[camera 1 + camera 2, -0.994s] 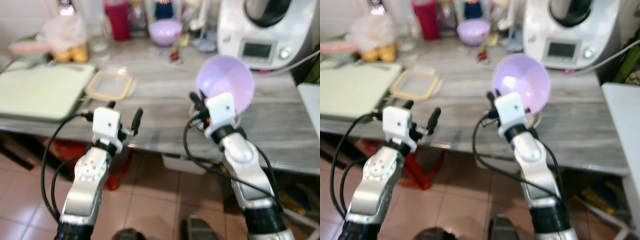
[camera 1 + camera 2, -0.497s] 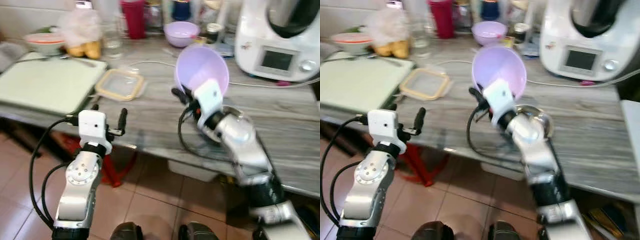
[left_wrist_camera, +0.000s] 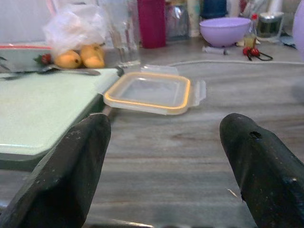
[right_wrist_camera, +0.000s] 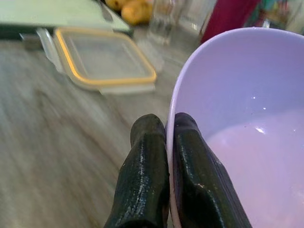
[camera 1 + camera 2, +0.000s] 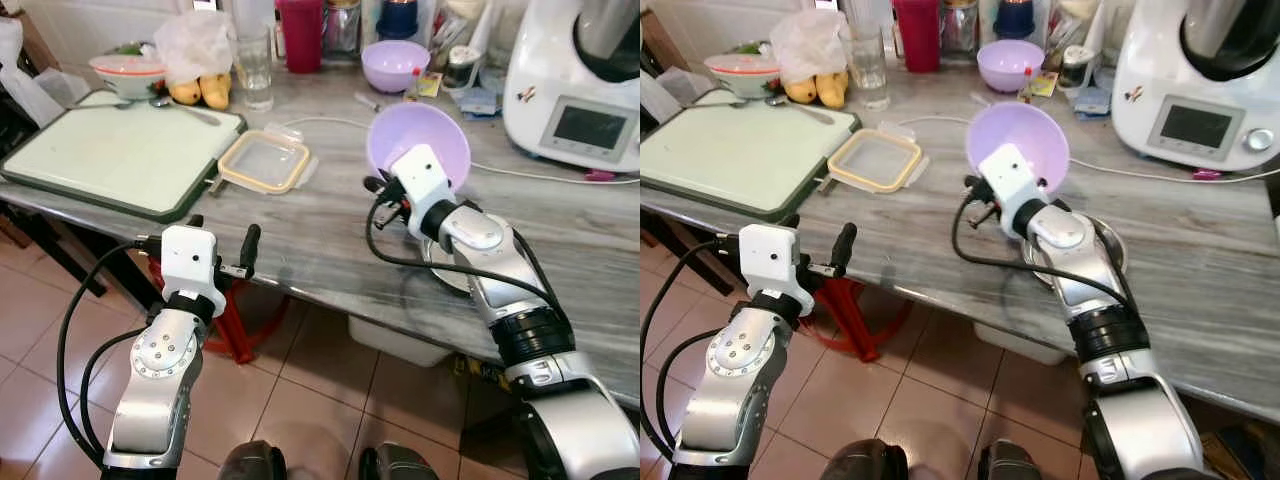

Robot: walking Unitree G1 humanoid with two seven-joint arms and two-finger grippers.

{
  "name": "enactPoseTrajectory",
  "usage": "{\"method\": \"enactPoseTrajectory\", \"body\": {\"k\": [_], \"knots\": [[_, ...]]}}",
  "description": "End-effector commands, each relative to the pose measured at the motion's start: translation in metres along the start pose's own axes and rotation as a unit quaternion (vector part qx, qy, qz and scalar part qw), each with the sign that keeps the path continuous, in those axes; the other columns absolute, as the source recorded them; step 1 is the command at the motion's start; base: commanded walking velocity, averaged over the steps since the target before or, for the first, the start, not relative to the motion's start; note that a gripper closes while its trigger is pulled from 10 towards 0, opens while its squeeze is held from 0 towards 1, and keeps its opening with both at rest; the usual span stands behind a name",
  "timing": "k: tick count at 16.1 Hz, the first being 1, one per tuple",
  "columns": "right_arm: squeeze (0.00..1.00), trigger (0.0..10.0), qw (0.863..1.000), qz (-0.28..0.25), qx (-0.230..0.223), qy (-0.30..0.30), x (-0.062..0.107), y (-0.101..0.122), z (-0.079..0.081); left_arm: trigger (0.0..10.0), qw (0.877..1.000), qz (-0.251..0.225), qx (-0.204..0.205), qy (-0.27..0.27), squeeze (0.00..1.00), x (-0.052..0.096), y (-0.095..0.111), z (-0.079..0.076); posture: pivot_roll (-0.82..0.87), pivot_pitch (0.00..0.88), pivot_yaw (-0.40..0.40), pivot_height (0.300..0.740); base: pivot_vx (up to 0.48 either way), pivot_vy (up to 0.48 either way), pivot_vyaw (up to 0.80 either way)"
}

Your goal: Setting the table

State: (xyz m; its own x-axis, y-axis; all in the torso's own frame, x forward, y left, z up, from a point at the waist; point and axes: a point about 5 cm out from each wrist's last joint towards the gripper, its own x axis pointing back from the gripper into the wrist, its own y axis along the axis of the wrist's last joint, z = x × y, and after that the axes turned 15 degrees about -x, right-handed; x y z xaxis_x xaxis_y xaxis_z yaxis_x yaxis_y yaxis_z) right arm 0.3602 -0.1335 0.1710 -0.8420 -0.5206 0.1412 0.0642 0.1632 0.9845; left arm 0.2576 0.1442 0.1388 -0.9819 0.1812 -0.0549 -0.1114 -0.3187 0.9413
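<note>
A lilac plastic bowl hangs tilted above the grey wooden table, its hollow facing me. My right gripper is shut on the bowl's rim, one finger inside and one outside. Below the bowl a round metal dish lies on the table, partly hidden by my right arm. My left gripper stands open just off the table's near edge, holding nothing. In the left wrist view its black fingers frame a plastic lid with an orange seal.
A pale green cutting board lies at the left. A second lilac bowl, a glass, a red cup, bagged fruit and a salad bowl line the back. A white kitchen machine stands at right.
The camera has shifted, bringing more of the table's left side into view. My right gripper with the bowl has sunk a little and turned; the left arm has held still.
</note>
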Motion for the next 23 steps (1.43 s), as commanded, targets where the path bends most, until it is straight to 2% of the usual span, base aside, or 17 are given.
{"method": "enactPoseTrajectory", "body": {"k": [1,3,5,8,12,19,20,23], "knots": [[0.00,10.0,1.000,-0.002,-0.010,-0.004,-0.002,0.005,-0.003,10.0,1.000,0.000,-0.004,-0.006,0.00,0.001,0.002,0.000,0.05,0.121,0.071,0.740,0.000,0.000,0.00],[0.00,10.0,0.999,0.023,-0.001,-0.024,-0.001,-0.001,-0.010,10.0,1.000,0.001,-0.005,-0.012,0.00,0.001,0.002,-0.001,0.05,0.124,0.074,0.740,0.000,0.000,0.00],[0.00,10.0,0.998,0.042,-0.010,-0.052,0.000,-0.004,-0.018,10.0,1.000,0.003,-0.005,-0.015,0.00,0.001,0.002,-0.001,0.05,0.126,0.074,0.740,0.000,0.000,0.00],[0.00,10.0,0.996,0.057,-0.015,-0.065,0.002,-0.010,-0.021,10.0,1.000,0.008,-0.005,-0.018,0.00,0.002,0.001,-0.002,0.05,0.126,0.074,0.740,0.000,0.000,0.00],[0.00,10.0,0.995,0.070,-0.018,-0.067,0.004,-0.010,-0.020,10.0,1.000,0.011,-0.006,-0.020,0.00,0.000,0.000,-0.002,0.04,0.124,0.072,0.740,0.000,0.000,0.00],[0.00,10.0,0.993,0.081,-0.057,-0.060,0.011,-0.008,-0.013,10.0,1.000,0.014,-0.005,-0.021,0.00,-0.002,-0.001,-0.002,0.04,0.115,0.069,0.740,0.000,0.000,0.00],[1.00,10.0,0.993,0.086,-0.064,-0.057,0.015,-0.011,-0.012,10.0,1.000,0.014,-0.004,-0.022,0.00,-0.002,-0.001,-0.003,0.03,0.113,0.068,0.740,0.000,0.000,0.00],[1.00,10.0,0.992,0.096,-0.058,-0.060,0.022,-0.011,-0.015,10.0,1.000,0.015,-0.003,-0.026,0.00,-0.004,-0.002,-0.004,0.02,0.105,0.066,0.740,0.000,0.000,0.00]]}}
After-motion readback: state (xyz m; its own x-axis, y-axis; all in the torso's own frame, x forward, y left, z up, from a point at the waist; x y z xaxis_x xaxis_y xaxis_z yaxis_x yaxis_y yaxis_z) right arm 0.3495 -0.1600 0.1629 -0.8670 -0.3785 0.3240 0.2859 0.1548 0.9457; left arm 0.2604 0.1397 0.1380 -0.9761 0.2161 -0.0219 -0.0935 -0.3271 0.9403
